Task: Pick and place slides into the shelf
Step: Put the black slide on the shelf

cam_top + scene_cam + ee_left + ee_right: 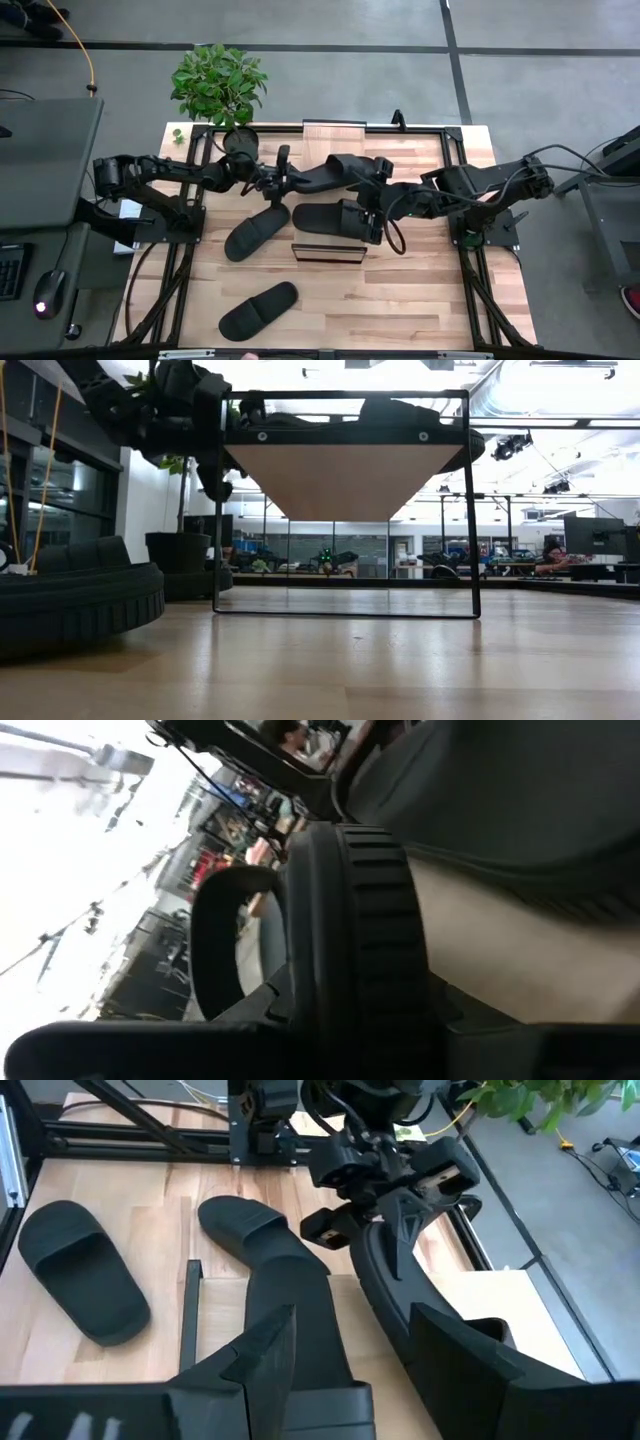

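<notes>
Shelf [328, 253]: near the middle of the table [430, 300], light plank top on a dark metal frame; in the low view [345, 478] seen from below, with dark shapes resting on its top. Slide on the shelf [325, 217]: flat on the plank, sole down, crosswise over it; also seen in the right wrist view [290, 1295]. Right gripper [368, 220]: at the right-arm side of the shelf, over that slide's end, fingers [265, 1350] spread apart on either side of it, not closed on it. Raised slide [340, 172]: above the middle of the shelf, tilted on its edge, off the plank; shown in the right wrist view [400, 1300] as a curved sole just beside the flat slide. Left gripper [283, 182]: beyond the shelf's left-arm side, jaws clamped on the raised slide; ribbed sole edge in the middle of the left wrist view. Slide beside the shelf [255, 233]: flat on the table, just off the shelf's left-arm side, angled; visible farther back, near the pot, in the low view [80, 605]. Loose slide [258, 309]: flat on the table, well apart from the shelf on its near, left-arm side. Potted plant [220, 85]: far behind the shelf, on the left arm's side.
</notes>
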